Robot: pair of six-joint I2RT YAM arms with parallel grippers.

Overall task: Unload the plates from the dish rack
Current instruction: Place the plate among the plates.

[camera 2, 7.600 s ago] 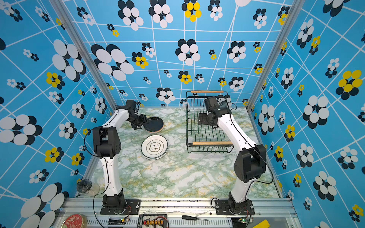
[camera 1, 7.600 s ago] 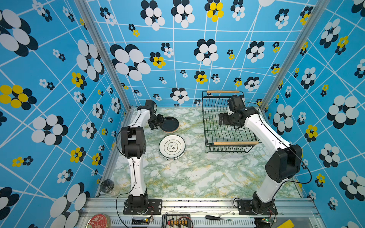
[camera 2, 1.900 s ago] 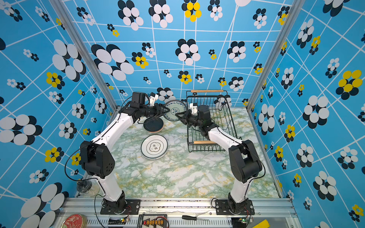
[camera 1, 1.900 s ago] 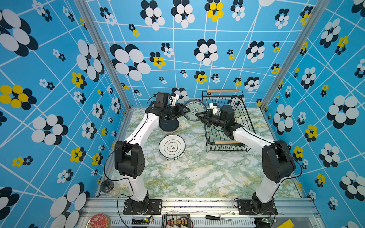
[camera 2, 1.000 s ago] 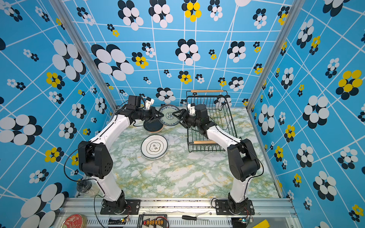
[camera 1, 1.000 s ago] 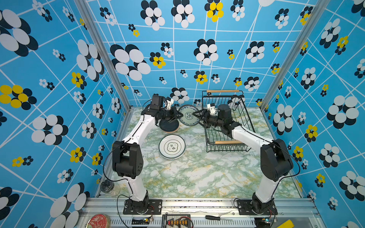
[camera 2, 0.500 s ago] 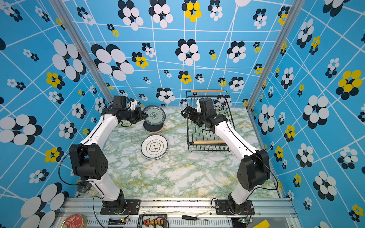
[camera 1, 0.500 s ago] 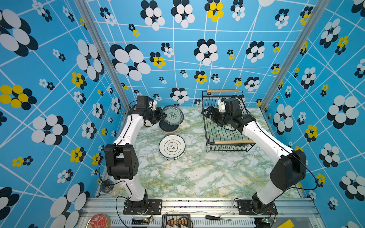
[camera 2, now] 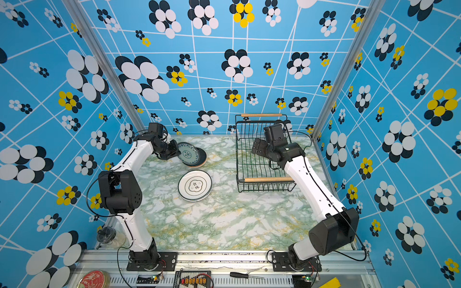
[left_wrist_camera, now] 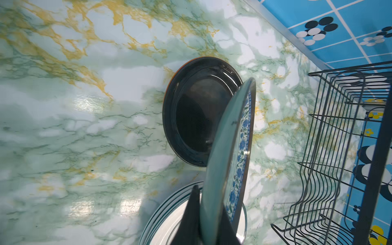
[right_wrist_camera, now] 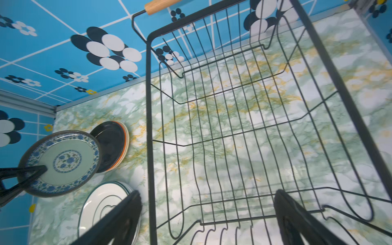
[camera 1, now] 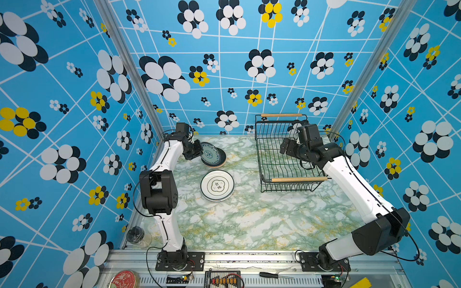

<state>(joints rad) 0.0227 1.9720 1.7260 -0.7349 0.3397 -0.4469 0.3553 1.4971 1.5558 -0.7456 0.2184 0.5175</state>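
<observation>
Clutter comes first at the far left: a glass jar point(camera 1: 136, 237) beside the left arm's base and a red tin lid point(camera 1: 124, 279) on the front rail. Next, the left gripper point(camera 1: 199, 152) has its fingers point(left_wrist_camera: 192, 212) clamped on the rim of a teal-patterned plate point(camera 1: 210, 154). The plate is held tilted over a black plate point(left_wrist_camera: 195, 118) that tops a small stack with orange and cream edges; whether the two touch cannot be told. Nearer the front, a stack of white plates point(camera 1: 217, 185) with a printed emblem lies on the marble table point(camera 1: 249, 224). A screwdriver point(camera 1: 273, 275) lies on the rail. Right of the plates stands the dish rack point(camera 1: 298, 179), against the back wall. The right gripper point(right_wrist_camera: 206, 197) hangs above its wires, fingers point(right_wrist_camera: 127, 212) spread wide, gripping nothing.
</observation>
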